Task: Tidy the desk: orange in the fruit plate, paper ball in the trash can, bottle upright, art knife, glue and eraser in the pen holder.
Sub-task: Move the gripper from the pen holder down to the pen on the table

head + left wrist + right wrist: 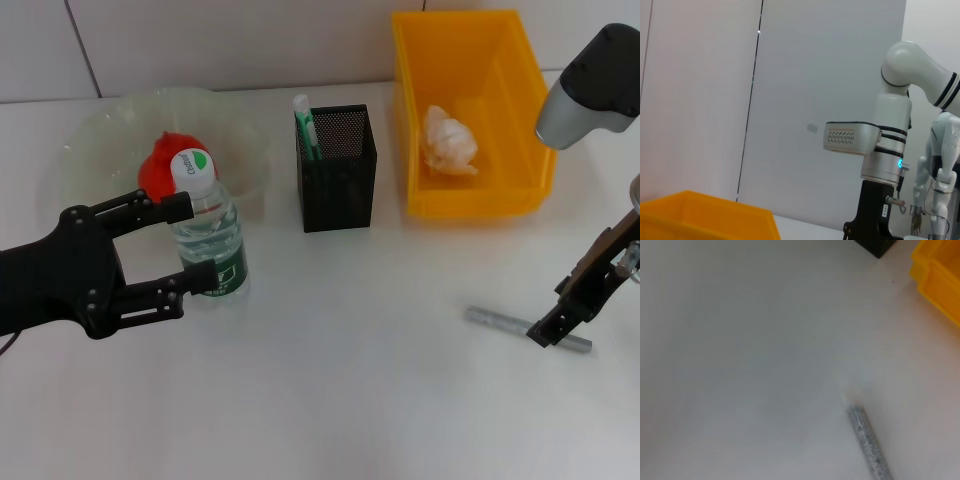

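Slim grey glitter-finished stick, prob. the art knife (500, 322), lies flat on the white desk (350, 400), front-right, well apart from the black mesh pen holder (338, 170). Looks light, stiff and thin, likely slippery, so it could roll or skid if pinched off-centre. Best taken across its mid-length, jaws square to the long axis. Right gripper (560, 318) hangs over its right end, touching or just above; can't tell if the fingers are apart or together.

Clear plastic water bottle w/ white cap (205, 230) stands upright just in front of the clear fruit plate (100, 130). Black left gripper (160, 250) sits beside it, fingers (165, 208) spread, not clamped. Orange (160, 165) in plate, paper ball (448, 140) in the yellow bin (520, 190).
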### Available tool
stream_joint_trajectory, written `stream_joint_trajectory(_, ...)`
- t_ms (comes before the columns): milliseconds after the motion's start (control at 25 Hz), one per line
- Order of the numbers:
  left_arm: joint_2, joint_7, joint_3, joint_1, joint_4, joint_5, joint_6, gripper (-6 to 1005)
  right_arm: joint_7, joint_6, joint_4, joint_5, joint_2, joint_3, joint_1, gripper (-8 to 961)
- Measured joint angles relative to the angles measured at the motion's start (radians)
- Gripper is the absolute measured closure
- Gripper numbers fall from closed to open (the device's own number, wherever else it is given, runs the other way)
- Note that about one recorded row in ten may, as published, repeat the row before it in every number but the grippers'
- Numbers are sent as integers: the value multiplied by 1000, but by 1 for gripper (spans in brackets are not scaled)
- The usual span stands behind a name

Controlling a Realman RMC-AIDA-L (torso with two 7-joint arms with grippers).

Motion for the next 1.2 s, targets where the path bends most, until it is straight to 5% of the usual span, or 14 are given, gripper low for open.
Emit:
stream_joint_trajectory(600, -3, 4, 2, -7, -4, 0, -1, 193, -71, 16, 38, -47, 1, -8, 11, 280)
stream_joint_trajectory(1200, -6, -1, 2, -8, -4, 0, -3, 193, -309, 86, 45, -79, 3, -120, 1, 297)
